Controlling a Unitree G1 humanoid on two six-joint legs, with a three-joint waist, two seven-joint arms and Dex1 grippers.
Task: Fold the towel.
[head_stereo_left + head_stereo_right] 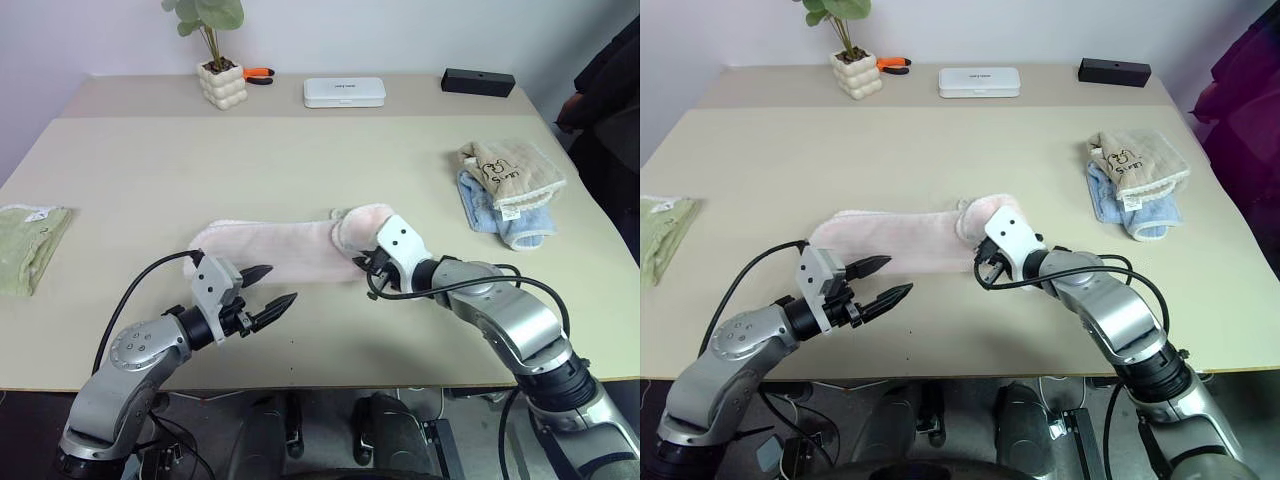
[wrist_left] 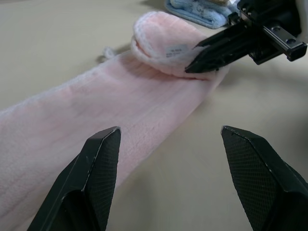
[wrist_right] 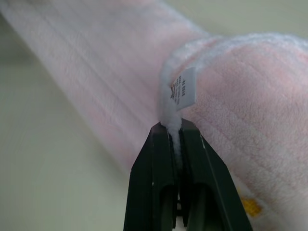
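The pale pink towel (image 1: 270,245) lies as a long strip across the middle of the table (image 1: 300,160). Its right end is lifted and curled back over the strip. My right gripper (image 1: 366,268) is shut on the white edging of that end, beside a small white label (image 3: 184,89). The same grip appears in the left wrist view, where the right gripper (image 2: 199,60) pinches the curled end. My left gripper (image 1: 282,284) hovers open just in front of the strip's left half, near the table's front edge, with nothing between its fingers (image 2: 103,159).
A green folded towel (image 1: 28,245) lies at the table's left edge. Beige and blue folded towels (image 1: 510,185) are stacked at the right. A potted plant (image 1: 220,82), an orange-handled tool (image 1: 258,75), a white box (image 1: 344,92) and a black box (image 1: 478,82) line the back. A person (image 1: 610,90) stands at the right.
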